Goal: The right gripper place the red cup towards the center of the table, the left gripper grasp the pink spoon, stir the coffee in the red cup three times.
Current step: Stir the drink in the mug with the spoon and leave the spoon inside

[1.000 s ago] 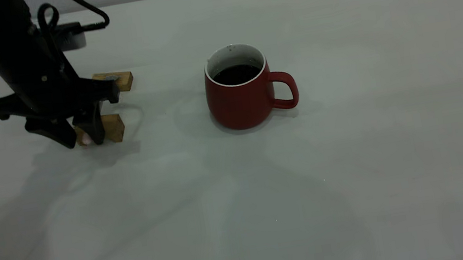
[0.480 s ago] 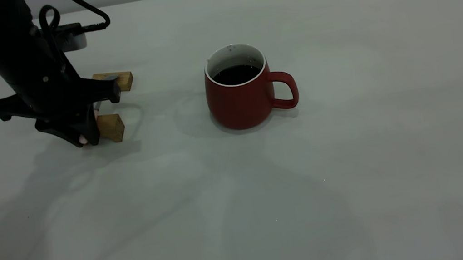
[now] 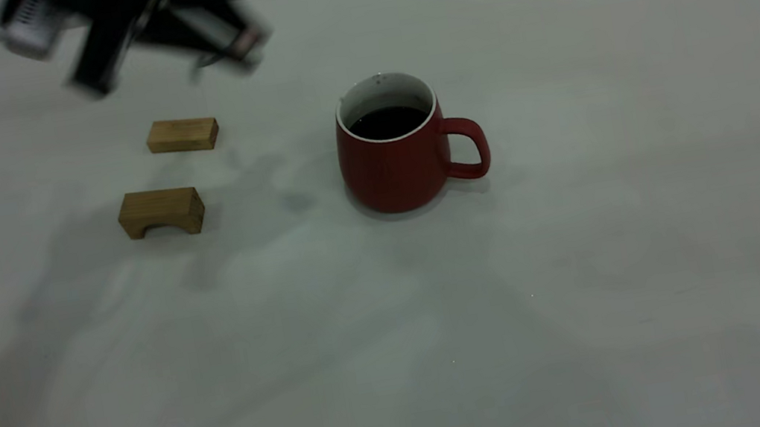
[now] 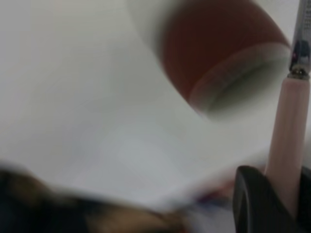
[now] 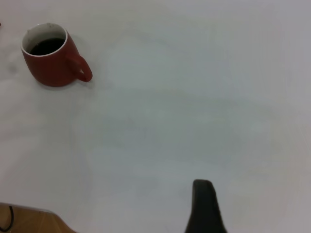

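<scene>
The red cup [image 3: 393,159] stands upright near the middle of the table [image 3: 581,251], handle to the right, with dark coffee [image 3: 387,122] inside. My left gripper [image 3: 171,26] is a blurred dark shape high above the far left of the table, left of the cup. In the left wrist view its black fingers [image 4: 252,194] are shut on the pale handle of the pink spoon [image 4: 287,131], whose metal neck points toward the blurred cup [image 4: 214,48]. My right gripper [image 5: 204,208] is parked far from the cup [image 5: 48,63] and does not show in the exterior view.
Two tan wooden blocks lie left of the cup: a flat one [image 3: 182,134] farther back and an arched one [image 3: 161,211] nearer. Bare tabletop stretches in front of and to the right of the cup. A brown strip [image 5: 29,221] shows past the table's edge.
The left gripper closed on the spoon at the arched block, then rose fast and swung toward the cup with the spoon. Both blocks now show uncovered. The cup has not moved.
</scene>
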